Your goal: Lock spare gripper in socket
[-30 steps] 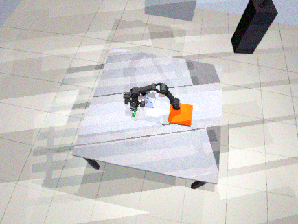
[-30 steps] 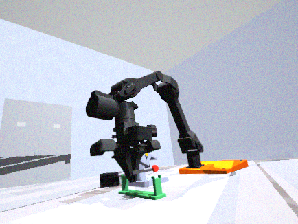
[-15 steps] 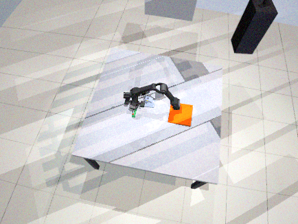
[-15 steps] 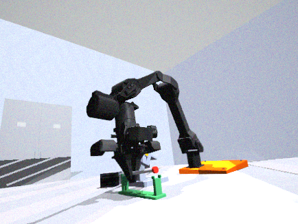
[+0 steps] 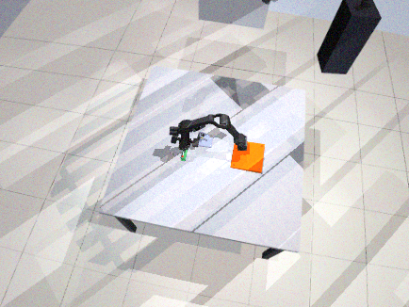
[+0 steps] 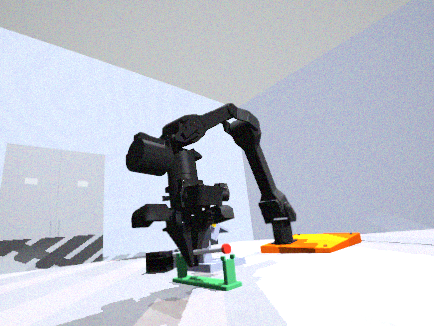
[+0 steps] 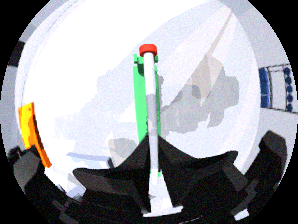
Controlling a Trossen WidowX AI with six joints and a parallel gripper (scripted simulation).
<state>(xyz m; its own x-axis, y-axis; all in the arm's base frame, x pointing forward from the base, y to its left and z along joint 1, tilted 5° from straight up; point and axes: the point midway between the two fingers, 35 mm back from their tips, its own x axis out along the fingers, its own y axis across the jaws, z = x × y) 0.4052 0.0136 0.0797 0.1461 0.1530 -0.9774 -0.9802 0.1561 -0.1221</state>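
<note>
The gripper (image 5: 184, 148) (image 6: 191, 262) (image 7: 151, 144) points down and is shut on the grey lock pin (image 6: 212, 250) (image 7: 152, 107). The pin's red head (image 6: 226, 248) (image 7: 148, 49) sticks out past one end of a green two-post cradle (image 5: 185, 152) (image 6: 205, 283) (image 7: 140, 105). The pin lies lengthwise over the cradle, at or just above its post tops; contact cannot be told. The pale mount (image 5: 204, 140) (image 6: 202, 268) stands behind the fingers in the exterior view, its socket mostly hidden. I cannot identify the spare gripper surely.
A black block (image 6: 159, 262) lies beside the cradle, left of the fingers in the exterior view. The arm's base stands on an orange plate (image 5: 252, 160) (image 6: 310, 246) (image 7: 31, 130). A small yellow part (image 6: 214, 225) shows behind the gripper. Strong shadows cross the table (image 5: 160, 202).
</note>
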